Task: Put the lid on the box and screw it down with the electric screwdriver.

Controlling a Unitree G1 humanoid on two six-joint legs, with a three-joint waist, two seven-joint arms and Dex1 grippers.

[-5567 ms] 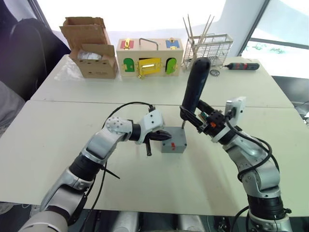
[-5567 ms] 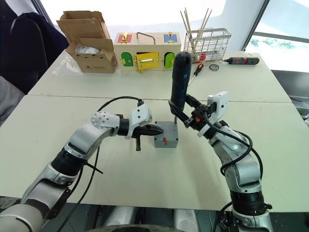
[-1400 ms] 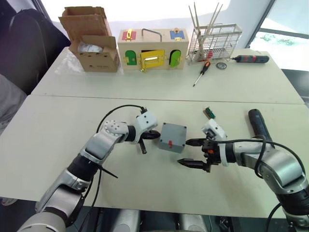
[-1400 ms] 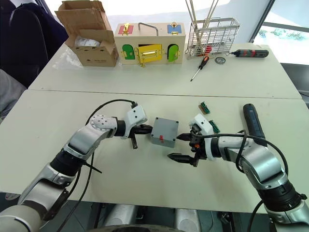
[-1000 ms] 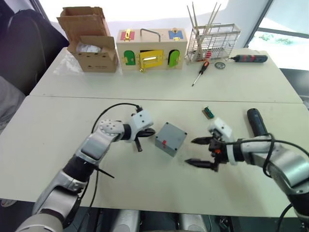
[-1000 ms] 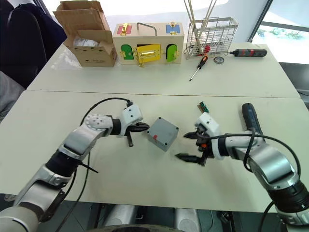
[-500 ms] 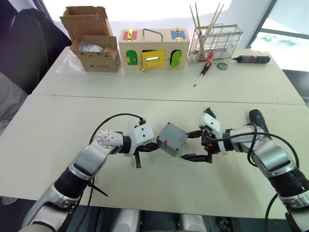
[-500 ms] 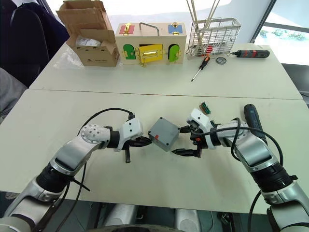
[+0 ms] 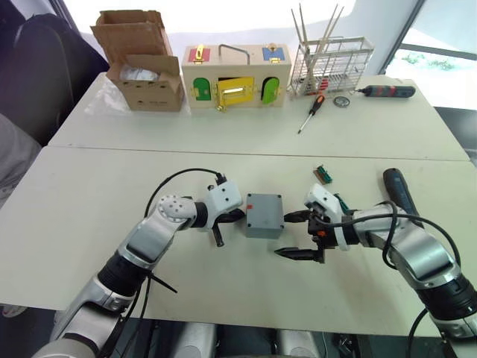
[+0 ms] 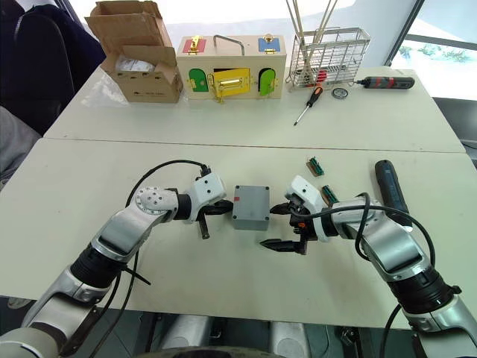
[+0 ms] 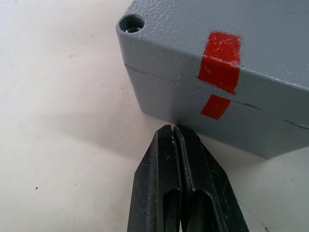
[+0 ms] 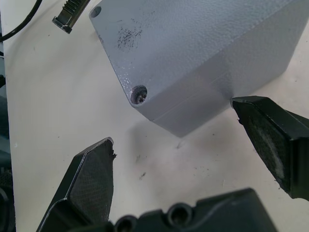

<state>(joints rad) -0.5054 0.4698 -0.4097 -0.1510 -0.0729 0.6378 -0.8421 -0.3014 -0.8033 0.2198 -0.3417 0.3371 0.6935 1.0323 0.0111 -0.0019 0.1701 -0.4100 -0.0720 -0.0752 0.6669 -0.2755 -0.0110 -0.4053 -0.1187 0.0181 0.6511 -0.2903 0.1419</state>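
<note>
Since half a second ago, the box (image 9: 264, 215) has been turned from a skewed pose to sit square on the table (image 9: 89, 186), and the right gripper (image 9: 297, 235) has been moved slightly toward the table's near edge. The white table spans the whole scene. At its far edge a cardboard carton (image 9: 141, 68) stands to the left, a wooden box with coloured doors (image 9: 235, 76) at centre and a wire rack (image 9: 331, 67) to the right. The electric screwdriver (image 9: 399, 192) is laid flat at the near right, beyond the right arm and well apart from the box. The grey box is seen near the table's middle, between the two grippers, with the lid (image 12: 193, 38) seated on top and a seam line visible along its side. Red marks (image 11: 219, 58) are carried on the wall facing the left gripper (image 11: 178, 145). That gripper's fingers are pressed together with nothing between them, their tips just beside the box's left wall. The right gripper is held with its fingers (image 12: 89, 179) spread wide at the box's right corner, one fingertip just beside the wall. A slim red-and-black hand screwdriver (image 9: 310, 113) lies at the far right, near the rack.
</note>
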